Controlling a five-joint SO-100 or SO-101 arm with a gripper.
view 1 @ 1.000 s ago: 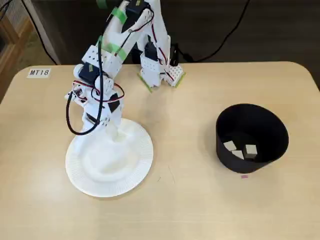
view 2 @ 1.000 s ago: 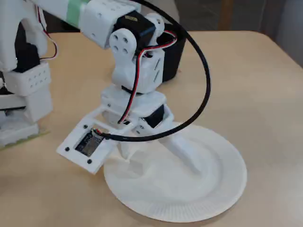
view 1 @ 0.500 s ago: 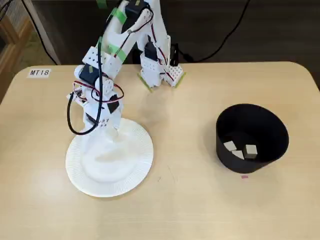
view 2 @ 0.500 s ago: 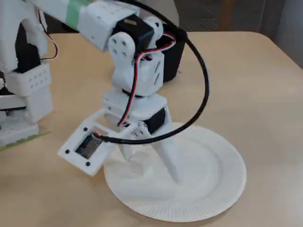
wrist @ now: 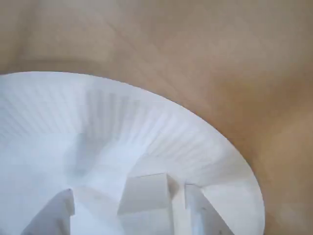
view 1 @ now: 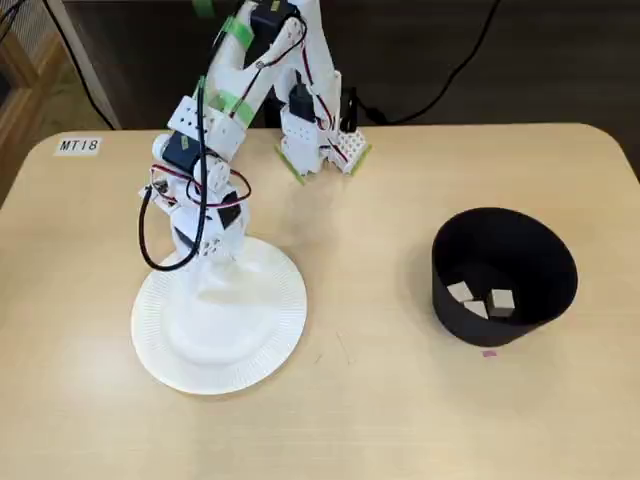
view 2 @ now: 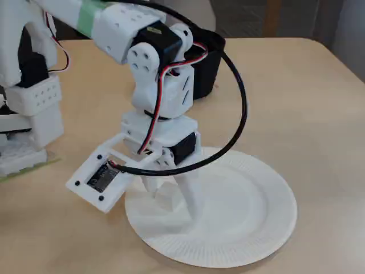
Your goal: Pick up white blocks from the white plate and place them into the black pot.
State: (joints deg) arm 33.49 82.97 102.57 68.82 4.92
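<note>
Beige table [view 1: 380, 400] carries the white plate [view 1: 270, 335] and the black pot [view 1: 470, 330], which already holds about three white blocks [view 1: 459, 292]. Over the plate's edge, the gripper [view 2: 171, 201] is closing around another block [wrist: 145, 193] (seemingly the last), awaiting carry.

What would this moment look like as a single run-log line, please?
phase: grasp | gripper: closing on white block | location: white plate | black pot: three blocks visible inside
</note>
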